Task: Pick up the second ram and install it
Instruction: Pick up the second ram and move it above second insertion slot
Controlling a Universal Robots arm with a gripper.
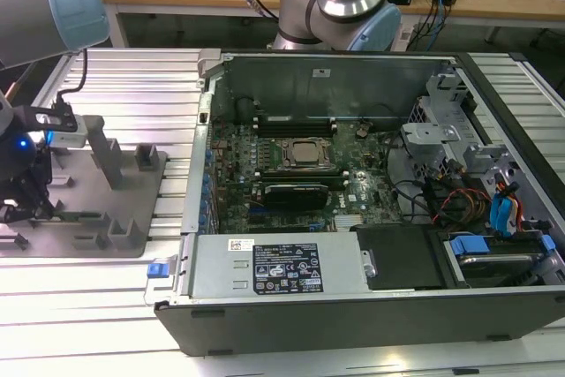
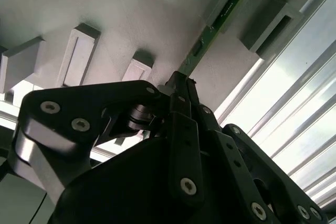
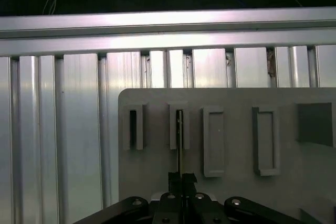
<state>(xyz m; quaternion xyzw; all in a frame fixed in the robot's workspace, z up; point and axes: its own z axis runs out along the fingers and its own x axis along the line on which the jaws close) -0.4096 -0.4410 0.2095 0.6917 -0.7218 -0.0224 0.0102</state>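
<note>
Black gripper [image 2: 180, 83] links loom closest; judging by its thin hold, a skewed pull could wedge or bend the second ram [image 2: 220, 19] where it stands in the grey fixture plate [image 2: 131, 19]. Jaws are pinched almost fully closed on the stick's end, above that plate.
</note>
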